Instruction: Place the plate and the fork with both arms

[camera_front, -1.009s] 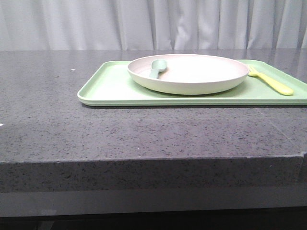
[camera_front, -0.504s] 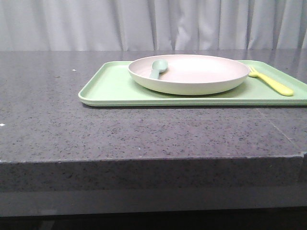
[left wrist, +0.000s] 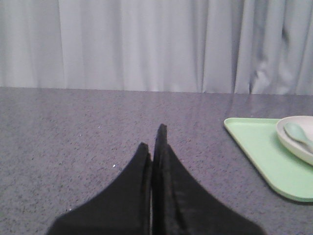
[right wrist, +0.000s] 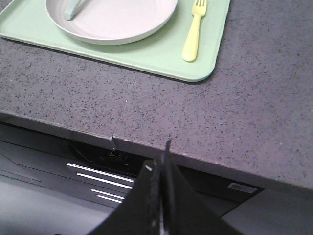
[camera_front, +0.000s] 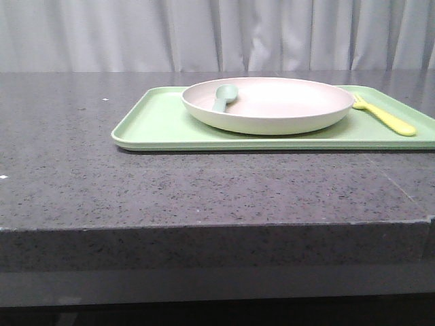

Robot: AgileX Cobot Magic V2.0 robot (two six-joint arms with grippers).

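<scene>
While the plate (camera_front: 268, 104) sits on the green tray (camera_front: 156, 125) with a spoon (camera_front: 223, 97) in its left side and the fork (camera_front: 384, 115) lies just to its right, both grippers, left (left wrist: 155, 142) and right (right wrist: 164, 154), hang pressed together and empty, well apart from the tray on the counter (camera_front: 136, 190).

**Grey stone bench before a pale curtain**

A dark grey speckled stone bench (camera_front: 204, 183) filled the room's foreground, its thick front edge squared off. Behind its far edge hung a pale grey pleated curtain (camera_front: 217, 34), softly and evenly lit. Below the front edge near the right corner sat dark cabinetry (right wrist: 73, 166) with bright metal strips.
</scene>
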